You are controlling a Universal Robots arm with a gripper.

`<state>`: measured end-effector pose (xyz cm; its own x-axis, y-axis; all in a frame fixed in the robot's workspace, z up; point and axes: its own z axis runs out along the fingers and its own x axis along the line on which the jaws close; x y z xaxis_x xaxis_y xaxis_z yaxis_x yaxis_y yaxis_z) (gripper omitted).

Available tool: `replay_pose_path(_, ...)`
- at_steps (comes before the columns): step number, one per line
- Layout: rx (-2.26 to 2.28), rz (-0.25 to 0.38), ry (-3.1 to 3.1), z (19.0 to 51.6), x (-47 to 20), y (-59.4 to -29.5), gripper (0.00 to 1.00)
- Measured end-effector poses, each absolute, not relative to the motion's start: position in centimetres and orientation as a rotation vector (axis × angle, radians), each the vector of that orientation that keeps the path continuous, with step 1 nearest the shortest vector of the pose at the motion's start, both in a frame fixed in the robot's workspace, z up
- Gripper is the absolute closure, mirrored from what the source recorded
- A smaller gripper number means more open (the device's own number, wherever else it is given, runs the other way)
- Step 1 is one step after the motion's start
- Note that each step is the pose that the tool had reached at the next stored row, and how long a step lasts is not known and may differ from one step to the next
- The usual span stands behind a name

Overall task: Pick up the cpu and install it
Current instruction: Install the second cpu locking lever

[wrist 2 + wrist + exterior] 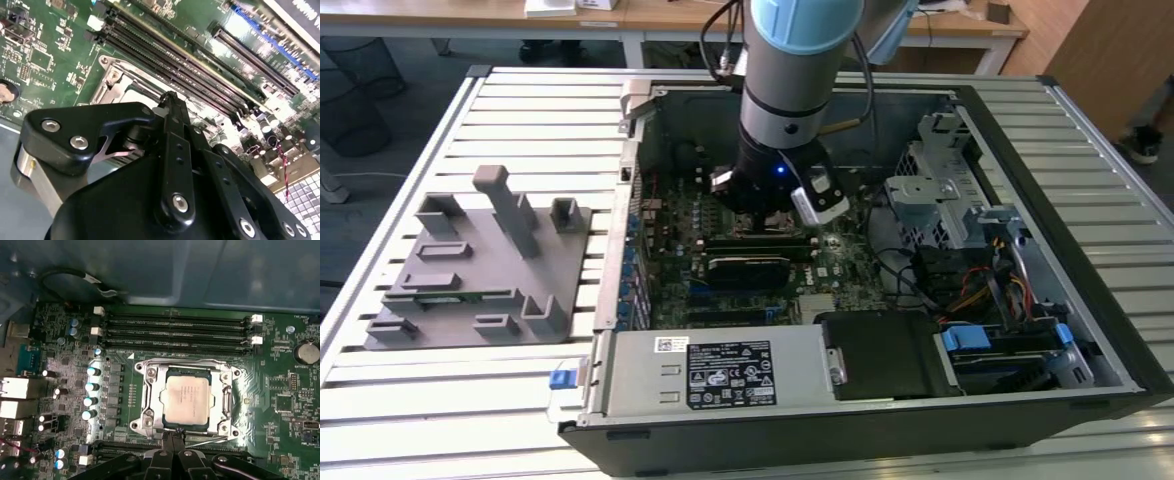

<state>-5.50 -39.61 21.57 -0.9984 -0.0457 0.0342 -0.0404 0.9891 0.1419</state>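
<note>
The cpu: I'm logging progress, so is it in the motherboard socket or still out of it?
In. The cpu lies flat and square inside the metal socket frame on the motherboard.

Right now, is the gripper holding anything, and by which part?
Nothing held, as far as I can tell. The cpu lies flat in its socket, and the gripper is beside the socket's edge, its fingers together, clear of the chip.

This looks like a robotics lab or test workshop set in an office-like room. An opened computer case lies on a slatted metal surface beside a grey parts fixture, under a robot arm. Wooden desks and a wire bin stand behind.
</note>
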Motion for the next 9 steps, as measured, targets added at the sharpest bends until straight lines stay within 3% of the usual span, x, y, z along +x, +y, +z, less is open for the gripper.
replay_pose_path(9, 0.067, -0.222, -3.095, 21.42, -5.94, -40.34, 0.89)
